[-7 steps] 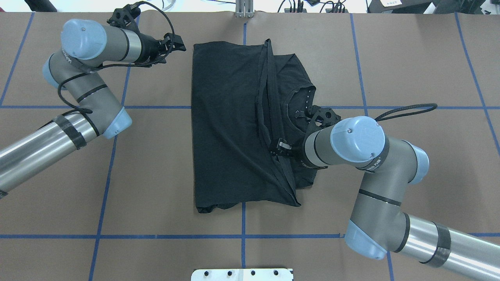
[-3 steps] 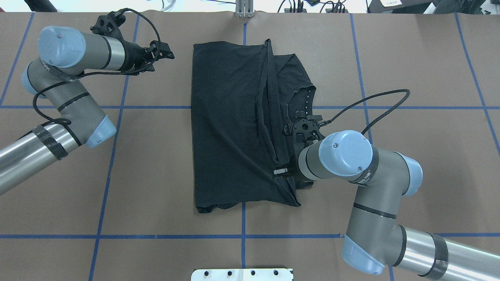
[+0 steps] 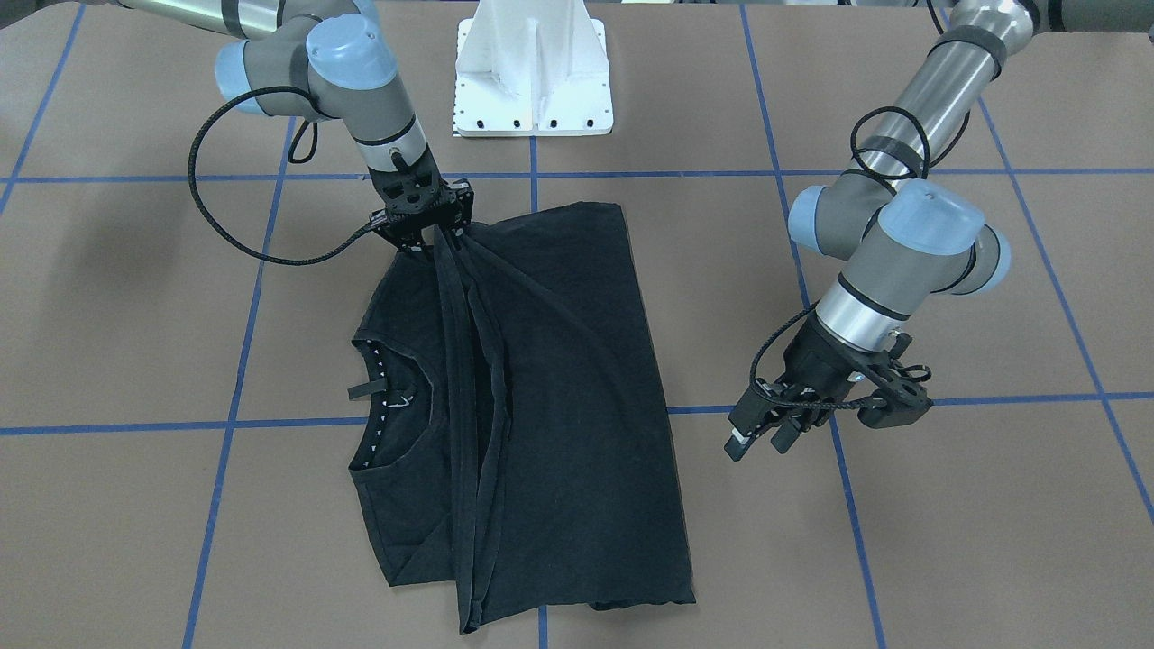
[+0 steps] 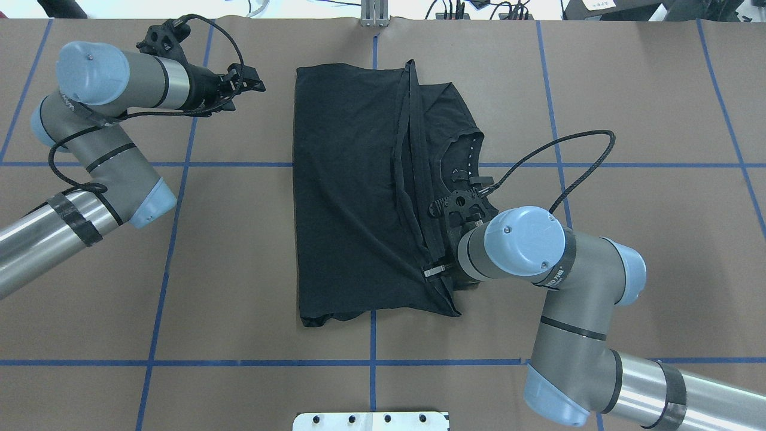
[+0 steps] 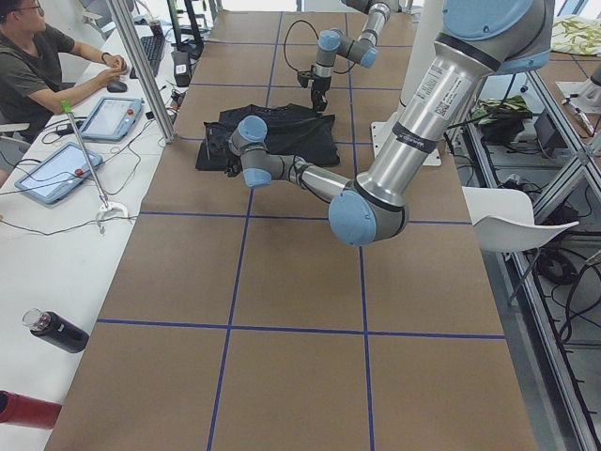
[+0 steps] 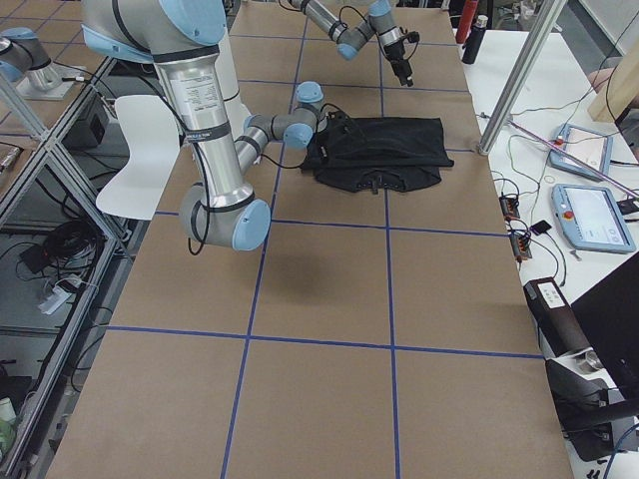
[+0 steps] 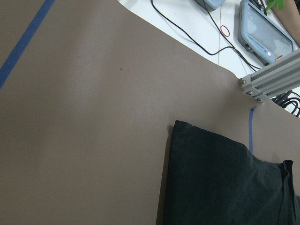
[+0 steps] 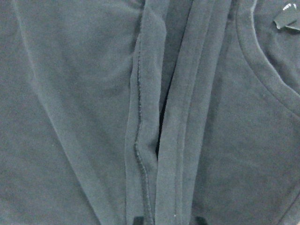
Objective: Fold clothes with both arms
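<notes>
Across brown bench [image 4: 628, 90], shifted along hem [image 4: 410, 137] of T-shirt [image 4: 347, 197] toward its near corner with right jaws closing on it, left jaws spread and drawn back: fold likely being straightened.

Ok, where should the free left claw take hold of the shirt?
Probably the far-left corner of the T-shirt, coming in from the shirt's left side. The left claw hangs open just beside it, and that corner lies flat, square and uncovered.
</notes>
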{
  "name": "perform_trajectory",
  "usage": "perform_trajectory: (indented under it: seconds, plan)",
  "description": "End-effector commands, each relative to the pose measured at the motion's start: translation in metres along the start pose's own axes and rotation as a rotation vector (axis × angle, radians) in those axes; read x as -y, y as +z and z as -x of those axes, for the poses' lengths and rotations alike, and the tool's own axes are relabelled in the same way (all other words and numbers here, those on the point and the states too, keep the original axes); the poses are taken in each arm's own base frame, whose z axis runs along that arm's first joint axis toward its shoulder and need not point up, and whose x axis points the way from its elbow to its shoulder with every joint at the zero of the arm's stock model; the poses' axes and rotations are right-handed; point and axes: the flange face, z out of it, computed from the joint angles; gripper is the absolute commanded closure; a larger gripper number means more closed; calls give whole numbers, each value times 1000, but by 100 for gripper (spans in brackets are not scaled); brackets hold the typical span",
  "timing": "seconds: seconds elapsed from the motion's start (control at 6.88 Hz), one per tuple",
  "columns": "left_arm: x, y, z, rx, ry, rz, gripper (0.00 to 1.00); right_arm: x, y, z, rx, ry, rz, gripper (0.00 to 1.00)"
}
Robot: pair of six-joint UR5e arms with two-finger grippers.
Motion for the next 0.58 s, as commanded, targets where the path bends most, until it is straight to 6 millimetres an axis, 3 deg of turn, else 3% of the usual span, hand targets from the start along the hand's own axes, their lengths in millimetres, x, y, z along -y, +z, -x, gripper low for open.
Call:
perform_trajectory:
  seconds: [0.0, 0.15, 0.29, 0.44]
  plan:
    - [0, 1, 1, 3, -1, 0, 14, -8, 5, 6, -12, -18, -8, 65]
    - [0, 1, 2, 4, -2, 0, 14, -9, 5, 5, -16, -19, -6, 90]
    - [0, 0, 0, 1, -1, 0, 14, -9, 6, 4, -26, -19, -1, 100]
    - [0, 1, 1, 3, -1, 0, 14, -10, 6, 3, -26, -19, -1, 100]
